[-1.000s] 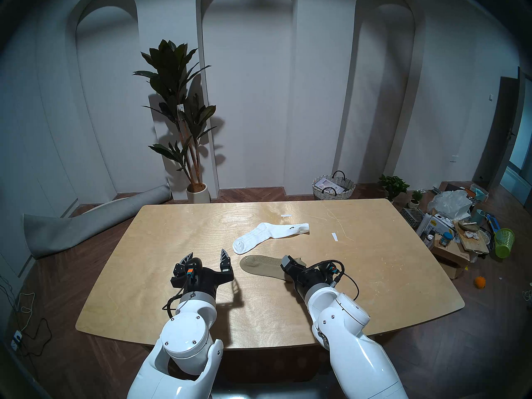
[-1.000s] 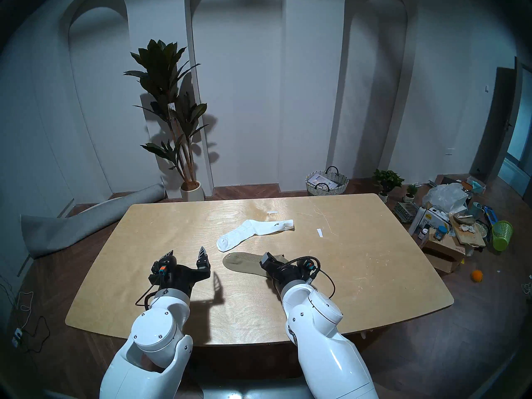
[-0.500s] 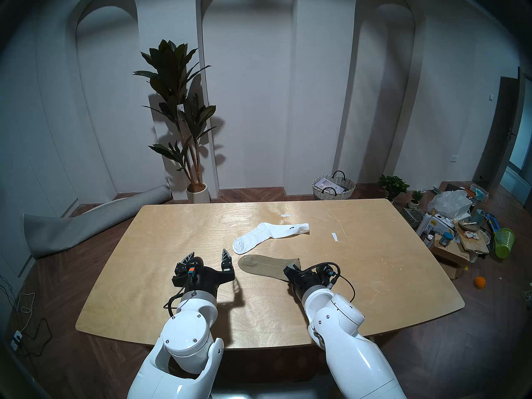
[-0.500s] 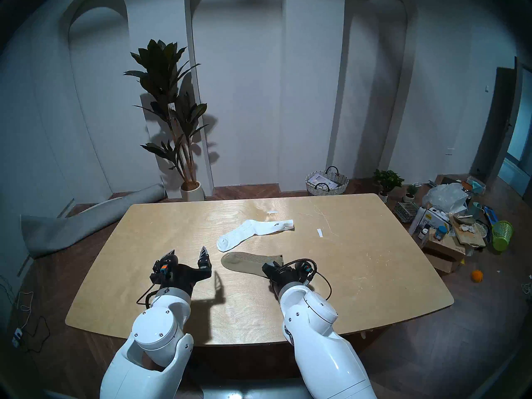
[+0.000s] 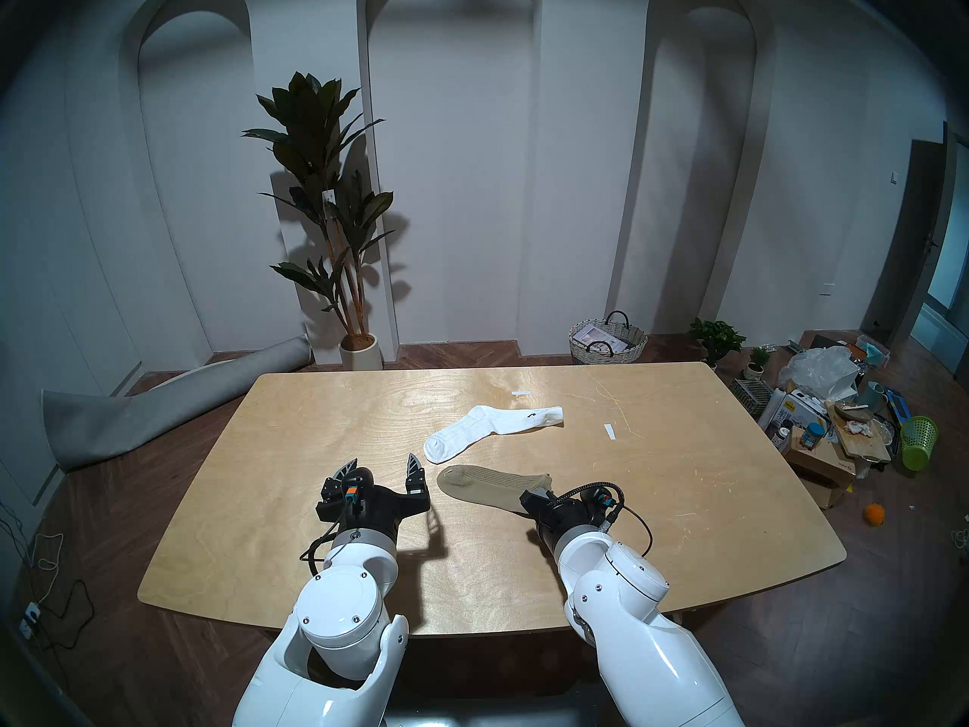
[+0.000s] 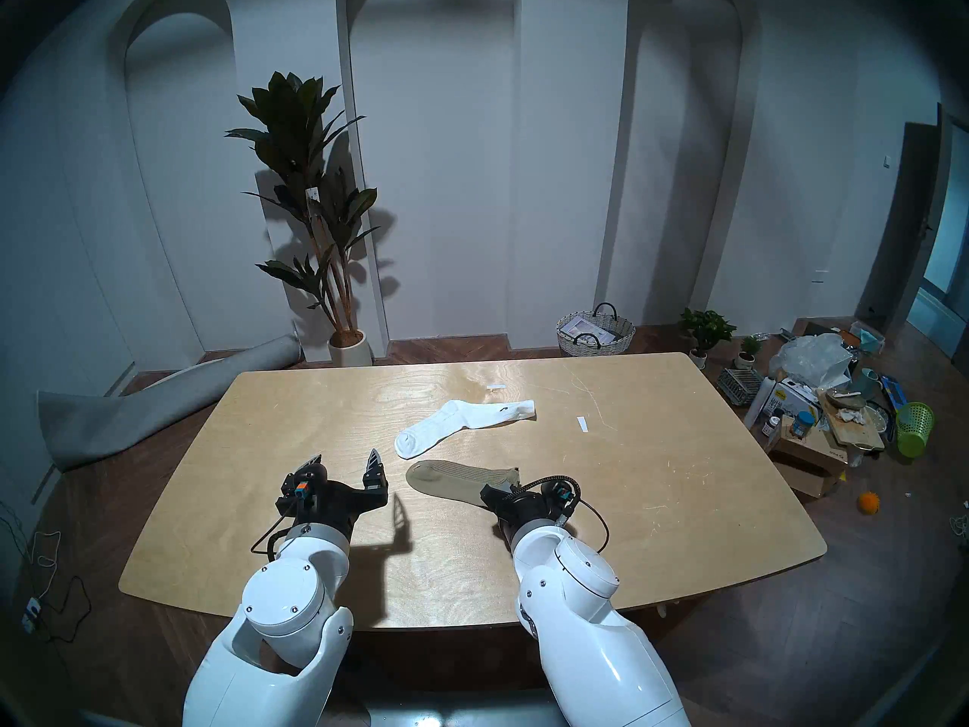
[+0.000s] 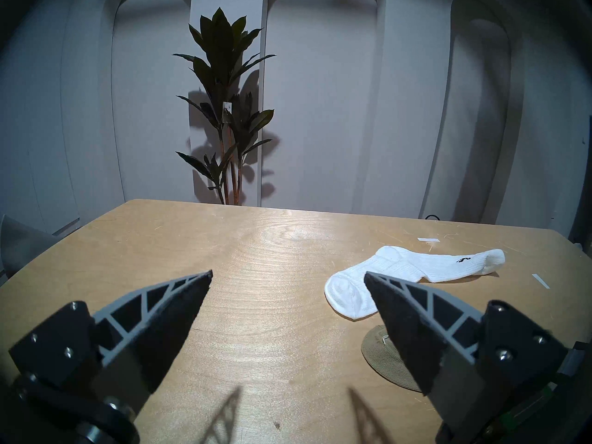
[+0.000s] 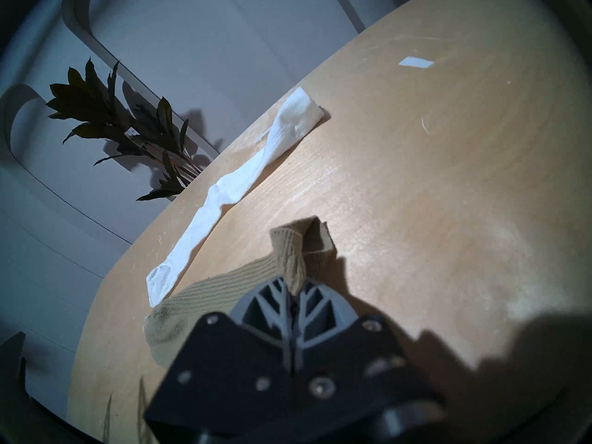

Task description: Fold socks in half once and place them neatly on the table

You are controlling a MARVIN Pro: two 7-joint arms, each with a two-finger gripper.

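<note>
R gripper (image 8: 293, 292) pinches cuff end of khaki sock (image 5: 485, 485), lying flat on surface (image 5: 293, 500), presumably to fold it toeward; L gripper (image 5: 385, 466) hovers spread, empty; white sock (image 5: 487, 429) unfolded just beyond

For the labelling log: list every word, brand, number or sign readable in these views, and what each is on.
None can be read outright.
white sock: small dark logo mark near the cuff, a squiggle, no legible letters.
plant: white tag with print, too small to read.
cardboard box on the floor: dark print, blurred.
white carton: yellow label, too small to read.
</note>
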